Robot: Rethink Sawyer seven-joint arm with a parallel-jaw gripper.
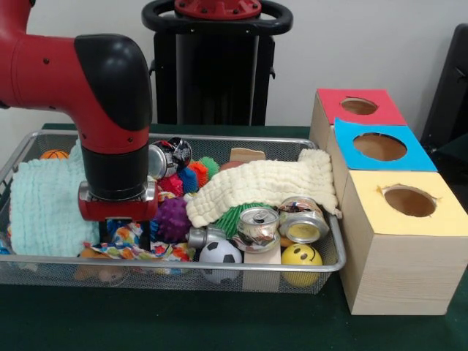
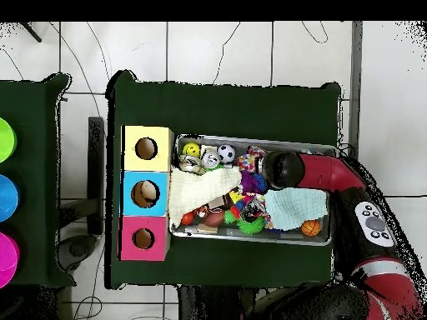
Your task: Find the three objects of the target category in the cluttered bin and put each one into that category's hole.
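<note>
Your red and black arm reaches down into the wire mesh bin (image 1: 183,139), its pincer (image 1: 119,223) buried among the toys beside the purple spiky ball (image 1: 172,219) (you cannot tell how far it is open). Right of that ball lie two crushed silver cans (image 1: 257,227). The yellow-topped wooden box (image 1: 406,245) stands just outside the bin.

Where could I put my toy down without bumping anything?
The green table is bare in front of the bin, and, in the overhead view, along the strip beyond the bin and boxes. Inside the bin it is crowded: balls, cans and cloths fill it, and the arm hangs over its left part.
</note>
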